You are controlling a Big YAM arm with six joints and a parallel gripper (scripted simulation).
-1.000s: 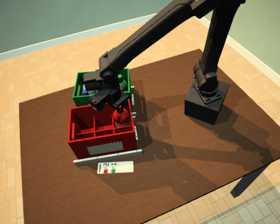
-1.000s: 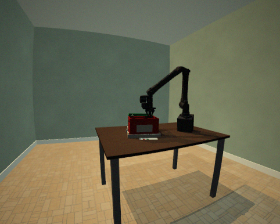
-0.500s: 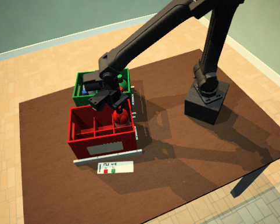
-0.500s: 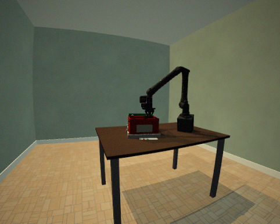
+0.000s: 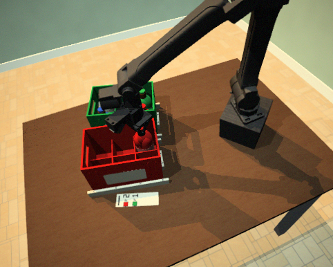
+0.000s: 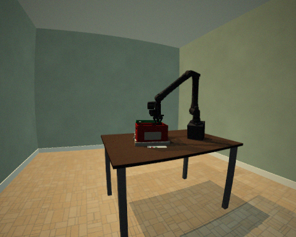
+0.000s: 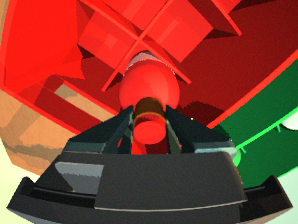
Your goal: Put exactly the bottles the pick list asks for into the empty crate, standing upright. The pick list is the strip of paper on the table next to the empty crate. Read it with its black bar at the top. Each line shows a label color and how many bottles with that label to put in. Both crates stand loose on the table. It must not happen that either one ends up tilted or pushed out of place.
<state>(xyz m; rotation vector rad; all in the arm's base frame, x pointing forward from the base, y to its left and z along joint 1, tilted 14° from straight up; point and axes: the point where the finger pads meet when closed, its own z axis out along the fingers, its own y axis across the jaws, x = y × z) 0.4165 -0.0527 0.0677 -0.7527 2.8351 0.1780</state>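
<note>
My pincer (image 7: pixel 149 131) is squeezed shut on the red bottle's (image 5: pixel 143 139) neck. The bottle hangs straight down, right over the red crate's (image 5: pixel 121 170) back corner slot.

brown table (image 5: pixel 231 194) — red crate (image 5: pixel 121 173), green crate (image 5: pixel 92 119), pick list (image 5: pixel 137 199) (beside red crate), arm pedestal (image 5: pixel 232 133).
</note>
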